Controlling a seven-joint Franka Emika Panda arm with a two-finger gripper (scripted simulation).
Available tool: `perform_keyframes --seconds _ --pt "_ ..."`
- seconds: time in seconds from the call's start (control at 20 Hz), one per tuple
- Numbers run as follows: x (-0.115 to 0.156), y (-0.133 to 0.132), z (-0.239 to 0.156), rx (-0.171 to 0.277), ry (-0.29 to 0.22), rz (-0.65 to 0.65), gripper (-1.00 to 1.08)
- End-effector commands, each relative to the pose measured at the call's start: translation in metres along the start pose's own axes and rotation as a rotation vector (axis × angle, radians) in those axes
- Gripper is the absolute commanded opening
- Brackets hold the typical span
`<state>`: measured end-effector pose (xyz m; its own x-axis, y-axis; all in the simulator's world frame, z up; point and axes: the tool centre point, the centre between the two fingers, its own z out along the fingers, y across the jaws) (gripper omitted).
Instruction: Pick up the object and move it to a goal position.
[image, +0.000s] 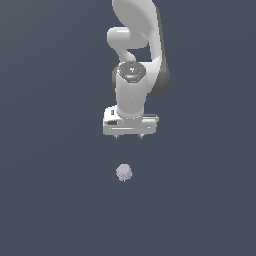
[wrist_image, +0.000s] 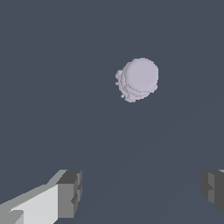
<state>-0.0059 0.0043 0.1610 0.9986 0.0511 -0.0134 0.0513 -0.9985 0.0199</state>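
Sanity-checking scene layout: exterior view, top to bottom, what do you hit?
Arm → pincer, open, holding nothing → gap of bare floor → small lavender-grey spiky object, lying apart from the pincer.

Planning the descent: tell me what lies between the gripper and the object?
Nothing: in both views only bare floor separates the open gripper from the object.

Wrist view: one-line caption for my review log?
Open gripper apart from a small spiky lavender lump on the dark floor.
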Motion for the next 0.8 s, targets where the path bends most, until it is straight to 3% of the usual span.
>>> perform_keyframes --seconds 0.0,0.75 --pt "0.0 0.0 0.0 0.0 0.0 0.0 1.0" --pt "0.0002 -0.0039 -0.002 0.007 -0.011 0.002 1.0"
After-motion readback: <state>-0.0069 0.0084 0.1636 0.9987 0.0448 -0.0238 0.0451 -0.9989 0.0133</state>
